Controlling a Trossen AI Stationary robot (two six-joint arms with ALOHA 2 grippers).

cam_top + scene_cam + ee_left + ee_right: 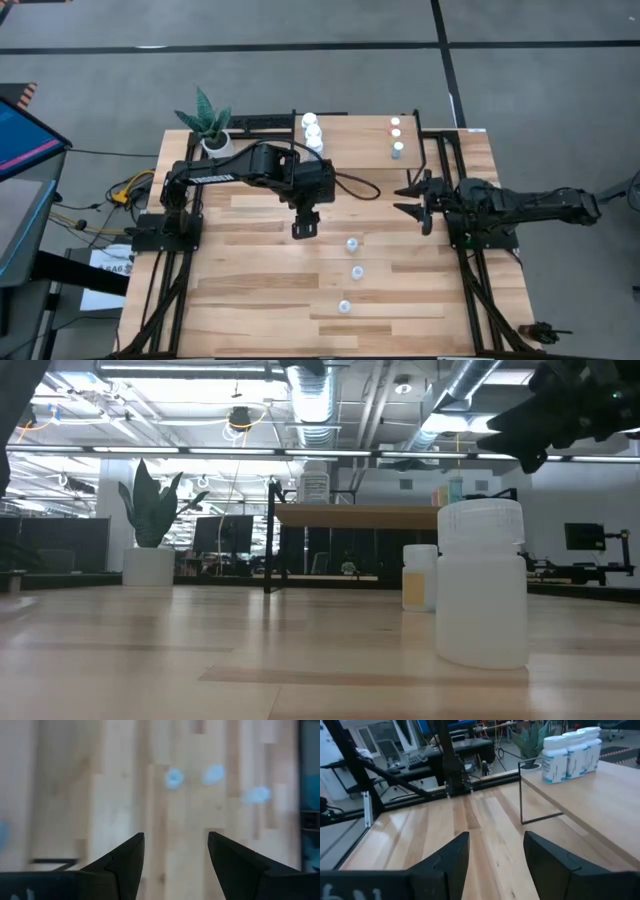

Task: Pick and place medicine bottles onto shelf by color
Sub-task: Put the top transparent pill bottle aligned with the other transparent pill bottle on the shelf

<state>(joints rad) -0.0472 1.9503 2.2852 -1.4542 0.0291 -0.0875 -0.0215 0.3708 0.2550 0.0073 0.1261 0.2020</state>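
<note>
- table [250,300]: one, wood planks, carrying all the items.
- shelf [355,135]: one, along the far edge of the table; in the low view only its front edge and black legs show.
- arms: two. left claw [306,228] hangs over the middle of the table, fingers apart, nothing between them. right claw [418,200] sits at the right side near the shelf's end, fingers apart, empty.
- plant pot [215,140]: one, at the far left corner beside the shelf.
- white medicine bottles [313,132]: three, in a close row on the left part of the shelf.
- pale bluish bottles [351,244]: three, on the bare table in a spaced line running toward the near edge, not on the shelf.
- small capped bottles [396,135]: three, in a row on the right part of the shelf; cap colours hard to tell from above.
- total bottles counted: nine; six on the shelf, three on the table.
- low view: one bluish bottle large in front, a second partly behind it; third not seen.
- left wrist view: bluish bottles only as blurred spots.
</note>
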